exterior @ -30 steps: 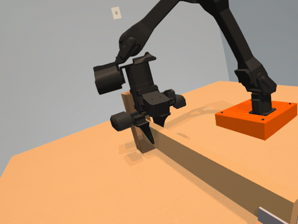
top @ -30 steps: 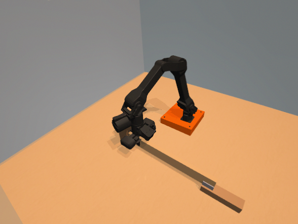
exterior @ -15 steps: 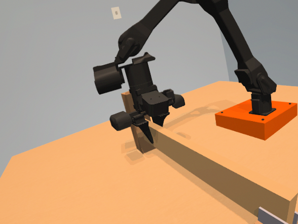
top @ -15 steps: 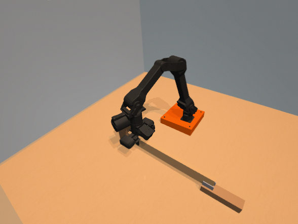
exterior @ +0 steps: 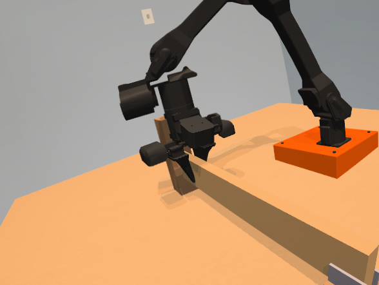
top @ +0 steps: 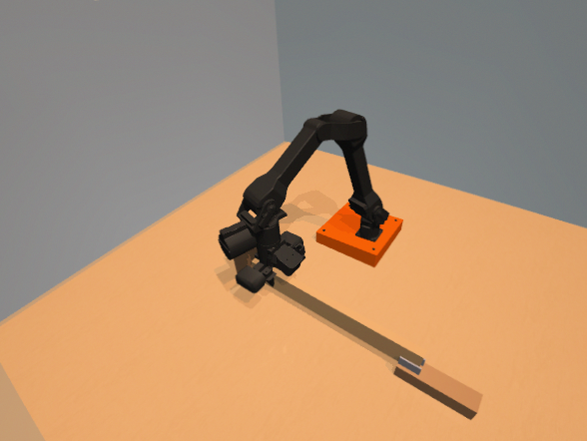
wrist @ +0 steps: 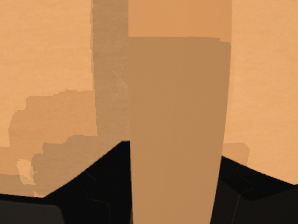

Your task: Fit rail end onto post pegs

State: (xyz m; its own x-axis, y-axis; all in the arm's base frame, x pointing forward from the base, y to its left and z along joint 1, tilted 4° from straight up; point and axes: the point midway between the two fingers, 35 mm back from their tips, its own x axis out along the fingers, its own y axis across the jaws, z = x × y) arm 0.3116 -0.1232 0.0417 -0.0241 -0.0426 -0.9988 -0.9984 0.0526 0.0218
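Rail [top: 344,319] [exterior: 274,219] [wrist: 175,100] runs toward four o'clock from the gripper [top: 274,280] [exterior: 200,171] [wrist: 153,151] in the top view, its far end in the bracket [top: 410,365] [exterior: 343,275]. The narrowly parted jaws clasp its near end. The post [top: 245,259] [exterior: 178,180] lies just toward ten o'clock; the pegs are hidden, so full seating needs confirming before release.

The long wooden rail [top: 344,319] [exterior: 277,216] [wrist: 175,130] lies bracketed, seemingly level, its near end by the post [exterior: 180,184].
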